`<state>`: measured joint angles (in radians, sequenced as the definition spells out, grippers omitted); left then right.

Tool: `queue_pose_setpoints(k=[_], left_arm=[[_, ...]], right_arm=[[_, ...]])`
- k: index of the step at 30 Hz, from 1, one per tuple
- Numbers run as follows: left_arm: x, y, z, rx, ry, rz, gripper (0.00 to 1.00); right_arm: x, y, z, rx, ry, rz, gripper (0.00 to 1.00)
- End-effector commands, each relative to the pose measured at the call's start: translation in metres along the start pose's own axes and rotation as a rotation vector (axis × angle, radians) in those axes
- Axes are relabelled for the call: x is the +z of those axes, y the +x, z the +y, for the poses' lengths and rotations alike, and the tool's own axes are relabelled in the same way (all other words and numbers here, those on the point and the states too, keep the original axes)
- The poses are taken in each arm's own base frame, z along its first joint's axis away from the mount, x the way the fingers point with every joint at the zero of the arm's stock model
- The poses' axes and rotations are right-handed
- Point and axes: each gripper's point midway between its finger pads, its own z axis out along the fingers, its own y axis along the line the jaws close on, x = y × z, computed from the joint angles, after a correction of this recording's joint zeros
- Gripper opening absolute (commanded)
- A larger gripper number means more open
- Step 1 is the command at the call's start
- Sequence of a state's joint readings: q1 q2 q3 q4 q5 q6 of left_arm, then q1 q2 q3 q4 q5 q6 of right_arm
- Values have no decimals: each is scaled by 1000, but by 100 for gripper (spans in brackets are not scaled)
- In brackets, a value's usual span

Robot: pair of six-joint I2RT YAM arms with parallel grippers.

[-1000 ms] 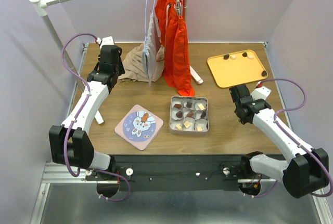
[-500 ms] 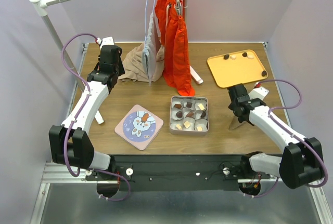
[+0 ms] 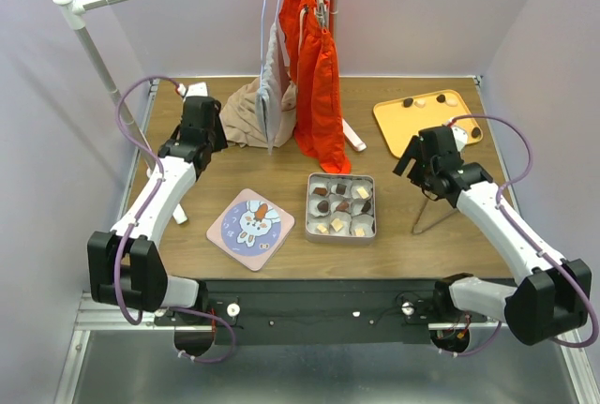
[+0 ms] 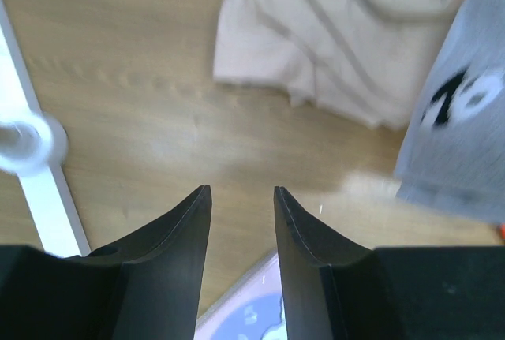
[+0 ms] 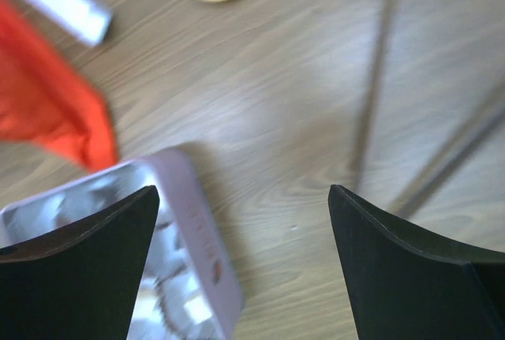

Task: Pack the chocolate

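Chocolate pieces, dark (image 3: 409, 102) and cream-white (image 3: 442, 98), lie on the orange tray (image 3: 427, 127) at the back right. More chocolate sits in paper cups in the open grey tin (image 3: 342, 231) at the table's middle. My right gripper (image 3: 406, 163) hovers between tin and tray, open wide with nothing in it. In the right wrist view that gripper (image 5: 243, 198) has the tin (image 5: 201, 233) at its lower left. My left gripper (image 3: 199, 134) hangs at the back left, and its jaws (image 4: 242, 190) stand narrowly apart over bare wood, holding nothing.
The tin's lid (image 3: 250, 223) with a rabbit picture lies left of the tin. A beige cloth (image 3: 246, 115) and hanging orange (image 3: 321, 85) and grey garments crowd the back middle under a white rail. Thin metal tongs lie by my right arm.
My right arm has swung away from the near edge toward the tray, and its jaws have opened wide. The left arm has shifted slightly toward the near edge.
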<state>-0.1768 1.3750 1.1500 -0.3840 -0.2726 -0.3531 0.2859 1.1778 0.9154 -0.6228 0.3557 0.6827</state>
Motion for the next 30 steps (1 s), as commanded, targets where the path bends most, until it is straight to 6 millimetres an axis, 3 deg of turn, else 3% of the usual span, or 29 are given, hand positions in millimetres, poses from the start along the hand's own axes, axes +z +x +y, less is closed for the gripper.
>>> queue_pose_setpoints(k=[1, 3, 6, 7, 9, 10, 12, 13, 15, 16, 17, 19, 20, 23, 24, 28, 30], left_arm=[[-11, 66, -6, -84, 92, 162, 47], [-17, 88, -5, -105, 97, 214, 47], [-26, 125, 7, -166, 51, 291, 47], [-28, 140, 14, -177, 26, 314, 48], [-31, 143, 13, -215, 8, 315, 49], [-31, 141, 14, -230, -1, 313, 49], [-31, 146, 15, -269, -26, 331, 49], [-31, 150, 17, -283, -46, 342, 49], [-32, 160, 22, -342, -91, 372, 49], [-31, 166, 26, -358, -115, 388, 49], [-31, 170, 28, -373, -127, 403, 49], [-33, 181, 35, -414, -167, 434, 49], [-34, 182, 38, -429, -182, 437, 49], [-39, 189, 53, -488, -231, 447, 49], [-42, 192, 59, -511, -248, 455, 49], [-53, 195, 77, -618, -278, 404, 49], [-56, 194, 76, -627, -266, 392, 51]], right_arm=[[-15, 4, 51, -61, -257, 85, 95], [-18, 2, 59, -77, -291, 84, 95], [-31, 4, 88, -143, -395, 96, 93], [-39, 14, 104, -193, -442, 114, 93], [-54, 16, 132, -248, -509, 111, 93], [-60, 36, 153, -312, -547, 151, 93], [-77, 44, 185, -379, -615, 146, 93], [-84, 71, 204, -454, -646, 184, 93], [-97, 84, 232, -524, -705, 190, 93], [-108, 103, 244, -571, -756, 228, 93], [-100, 122, 252, -610, -752, 268, 93], [-114, 141, 271, -672, -827, 306, 93], [-103, 159, 275, -702, -816, 350, 93], [-103, 183, 287, -760, -861, 407, 93], [-93, 196, 287, -782, -848, 435, 93], [-73, 218, 289, -814, -825, 489, 93], [-64, 222, 290, -824, -809, 494, 93]])
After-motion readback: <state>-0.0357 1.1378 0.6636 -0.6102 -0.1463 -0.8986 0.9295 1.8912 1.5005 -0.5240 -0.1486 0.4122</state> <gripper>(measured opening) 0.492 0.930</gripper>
